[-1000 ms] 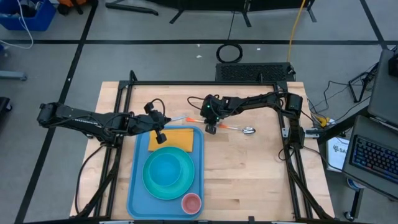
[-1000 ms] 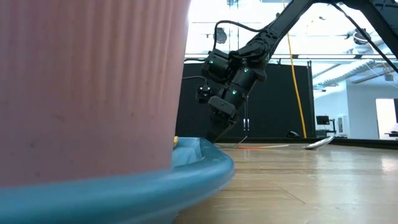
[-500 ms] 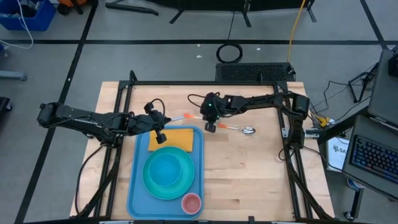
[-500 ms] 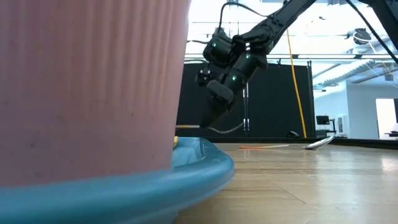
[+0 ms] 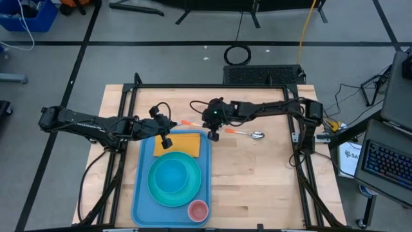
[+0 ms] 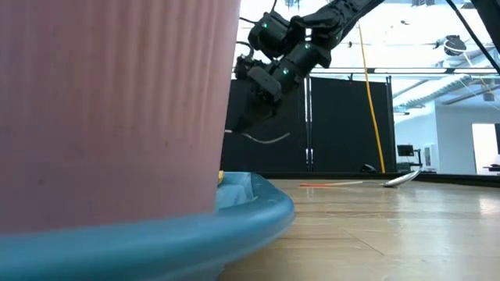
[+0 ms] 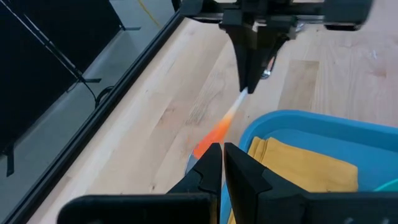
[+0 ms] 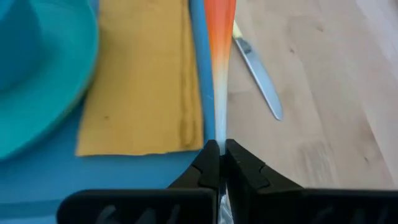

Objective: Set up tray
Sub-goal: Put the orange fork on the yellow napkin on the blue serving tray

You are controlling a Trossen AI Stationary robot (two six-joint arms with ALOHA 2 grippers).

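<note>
My right gripper (image 5: 213, 134) is shut on a utensil with a white-to-orange handle (image 5: 187, 122), above the table just beyond the tray's far right corner. In the low view the utensil's thin curved metal end (image 6: 266, 139) sticks out below the fingers. The light-blue tray (image 5: 137, 193) carries a folded yellow napkin (image 5: 183, 143), a turquoise plate (image 5: 174, 179) and a pink cup (image 5: 197, 209). My left gripper (image 5: 166, 140) is shut and hovers over the tray's far end, by the napkin. My right gripper pinches the utensil between its two fingertips on the pale part of the handle (image 8: 219, 130), near the metal neck. The fingers (image 7: 252, 68) come from above, pointing down. The utensil is lifted clear and lies roughly level, its orange end (image 7: 214, 134) toward the left arm.
A spoon with an orange handle (image 5: 256, 135) lies on the bare wood right of the right gripper. A knife (image 8: 258, 71) lies on the table beside the tray's rim, under the held utensil. The pink cup (image 6: 109, 101) fills the low view's left half.
My right gripper has risen from just above the table and shifted a little toward the table's left edge and the tray. It has stayed shut, and the utensil has come up with it, lifted clear of the wood.
</note>
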